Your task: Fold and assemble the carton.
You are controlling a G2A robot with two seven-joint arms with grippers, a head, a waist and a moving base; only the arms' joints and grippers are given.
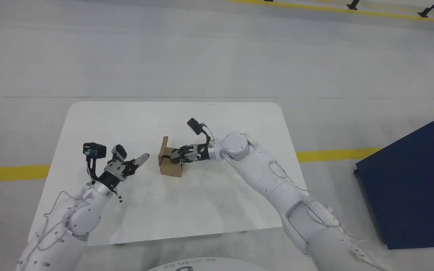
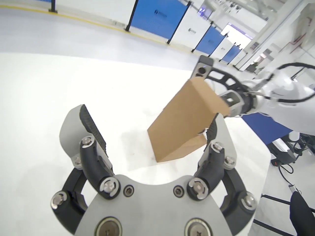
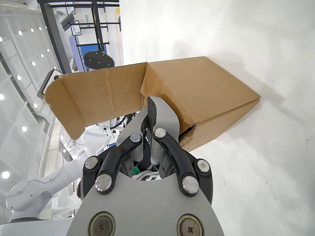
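**Right fingers are closed in the carton's opening, left fingers wait open**

You can see the brown carton (image 1: 171, 161) sitting near the middle of the white counter (image 1: 102, 129). It stands upright and rests flat on its base. One flap at its open end sticks out.

Your right gripper (image 1: 175, 156) is at that open end. In the right wrist view its fingers (image 3: 152, 109) are pressed together in the carton's opening, right where the flap bends away. The cardboard is a little torn by the lower corner there.

Your left gripper (image 1: 140, 161) is just beside the carton on the other side, not touching it. Its fingers (image 2: 91, 126) are spread wide apart, with the carton (image 2: 182, 124) in front of them.

The carton faces you can see are plain brown. The blue and white wall panels (image 2: 160, 13) in the room behind have a small logo and dark letters on them.
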